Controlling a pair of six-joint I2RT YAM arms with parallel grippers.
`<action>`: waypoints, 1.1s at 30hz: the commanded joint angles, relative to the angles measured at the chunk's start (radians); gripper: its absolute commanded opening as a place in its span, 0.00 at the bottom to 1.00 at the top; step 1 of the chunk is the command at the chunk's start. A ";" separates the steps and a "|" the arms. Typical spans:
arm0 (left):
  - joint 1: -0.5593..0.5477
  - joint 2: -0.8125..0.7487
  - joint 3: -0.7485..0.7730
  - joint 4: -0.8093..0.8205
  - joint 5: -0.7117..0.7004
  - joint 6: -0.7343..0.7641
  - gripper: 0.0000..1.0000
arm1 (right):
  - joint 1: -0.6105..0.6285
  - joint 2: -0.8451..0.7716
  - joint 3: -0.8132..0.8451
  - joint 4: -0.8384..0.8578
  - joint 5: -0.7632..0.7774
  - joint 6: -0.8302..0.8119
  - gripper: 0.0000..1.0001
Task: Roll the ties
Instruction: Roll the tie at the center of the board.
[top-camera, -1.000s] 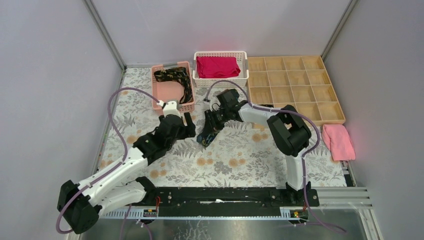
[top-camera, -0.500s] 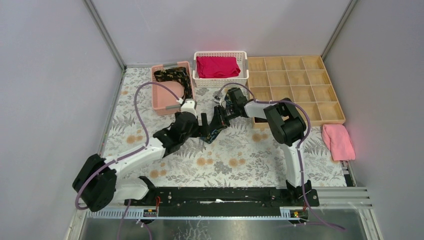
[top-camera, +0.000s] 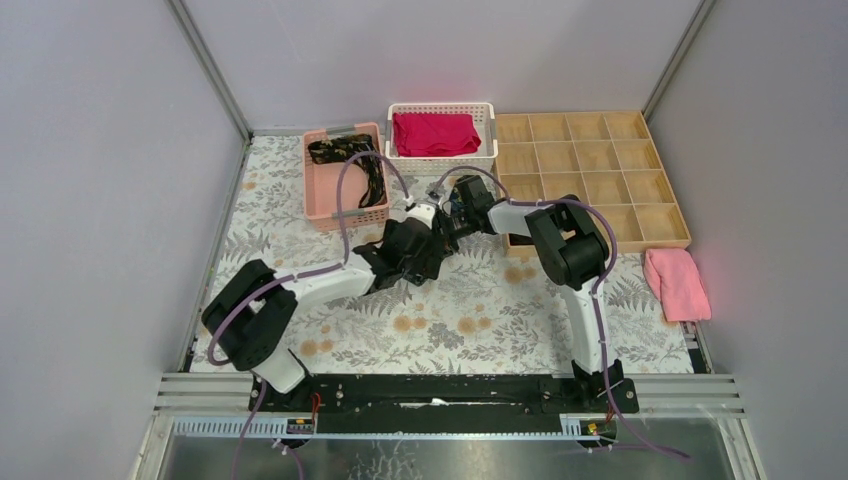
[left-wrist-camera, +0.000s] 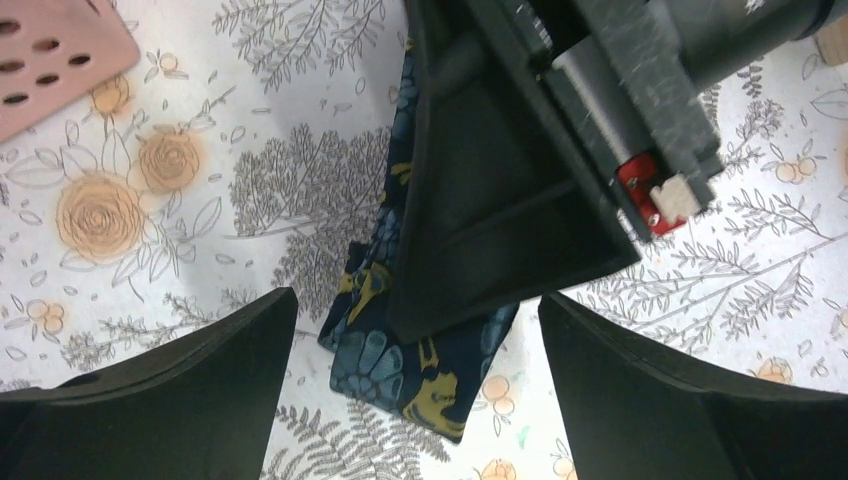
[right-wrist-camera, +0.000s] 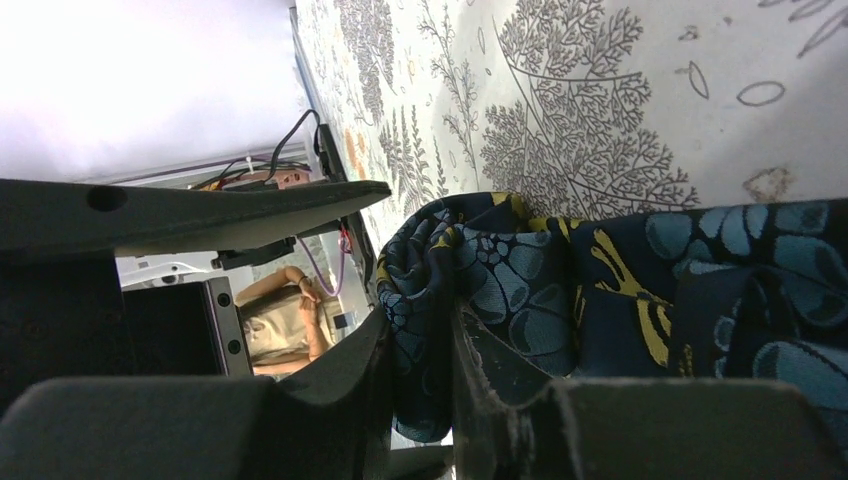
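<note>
Tie (left-wrist-camera: 400, 385) end is clamped in the right hand (right-wrist-camera: 420, 350), pinned between the fingers so the roll can be started. Left hand (left-wrist-camera: 417, 300) is spread wide astride it, likely to catch the coil.

Left wrist view: upper run of the tie (left-wrist-camera: 400, 375), from 12 o'clock to centre, masked by a finger (left-wrist-camera: 490, 200) of the right claw (right-wrist-camera: 420, 390); pink basket (left-wrist-camera: 50, 45) clipped to a corner at 11 o'clock. Overhead: same tie all but lost under the left claw (top-camera: 428, 256) and right claw mid-worktop (top-camera: 500, 310); second tie (top-camera: 328, 152) crossed by a purple cable (top-camera: 342, 190), pattern too small to read. Right wrist view: tie cropped at 3 and 6 o'clock, backdrop (right-wrist-camera: 140, 80) at 10 o'clock blown out white.
</note>
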 joint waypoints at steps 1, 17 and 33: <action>-0.008 0.068 0.089 -0.070 -0.050 0.078 0.99 | -0.009 0.022 0.051 0.017 -0.038 0.017 0.10; -0.003 0.315 0.246 -0.224 -0.027 0.199 0.99 | -0.010 0.018 0.049 0.022 -0.040 0.018 0.10; 0.009 0.373 0.293 -0.218 0.040 0.201 0.65 | -0.022 0.031 0.060 -0.026 -0.020 0.023 0.30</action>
